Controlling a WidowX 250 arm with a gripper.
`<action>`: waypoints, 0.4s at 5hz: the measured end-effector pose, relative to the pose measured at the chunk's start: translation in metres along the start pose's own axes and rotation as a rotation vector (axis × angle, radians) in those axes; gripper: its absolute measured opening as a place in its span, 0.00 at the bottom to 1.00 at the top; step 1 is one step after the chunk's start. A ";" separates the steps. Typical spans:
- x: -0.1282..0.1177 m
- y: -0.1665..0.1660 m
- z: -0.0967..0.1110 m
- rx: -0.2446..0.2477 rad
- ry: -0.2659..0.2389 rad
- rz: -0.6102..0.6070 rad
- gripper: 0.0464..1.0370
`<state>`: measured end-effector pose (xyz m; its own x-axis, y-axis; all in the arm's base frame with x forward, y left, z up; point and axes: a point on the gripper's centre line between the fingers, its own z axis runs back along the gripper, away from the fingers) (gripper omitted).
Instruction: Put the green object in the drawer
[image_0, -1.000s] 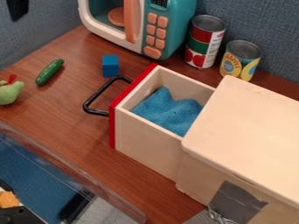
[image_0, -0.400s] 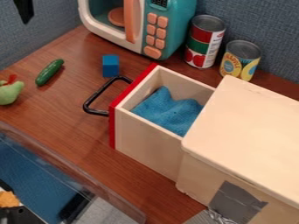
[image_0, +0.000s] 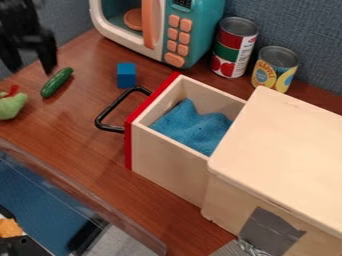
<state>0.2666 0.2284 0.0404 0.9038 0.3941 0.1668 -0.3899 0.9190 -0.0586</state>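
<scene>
1. Probably the cucumber (image_0: 57, 82) is the green object to fetch, though a pale green toy (image_0: 10, 106) sits near it; the cucumber lies on the tabletop (image_0: 87, 145) near its wall-side left edge, outside the drawer (image_0: 170, 162).
2. As seen, the gripper (image_0: 31, 69) hangs at the upper left, its fingers spread apart with nothing between them. The cucumber lies below and slightly to the right of it in the view. How high the fingers are above the wood I cannot judge.
3. The cucumber's long axis slants from lower left to upper right in the view, close to parallel with the drawer's red front (image_0: 150, 100). The fingers are set apart roughly straight across the view, so their line meets that axis at a slant, neither along it nor square to it.
4. For a clean pinch, the wrist should likely turn a little so the fingers close across the narrow width, then come down over the middle. Closing at the present slant could roll the cucumber or swing it round.
5. From there the drawer lies down and to the right, past the handle (image_0: 105, 111); it is pulled out, with blue cloth (image_0: 194, 127) inside to receive the cucumber.
</scene>
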 end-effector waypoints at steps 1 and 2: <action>-0.003 -0.016 -0.003 0.006 -0.046 -0.026 0.96; -0.001 -0.031 -0.004 -0.012 -0.050 -0.024 0.96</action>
<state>0.2787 0.1994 0.0378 0.9027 0.3715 0.2172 -0.3662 0.9282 -0.0658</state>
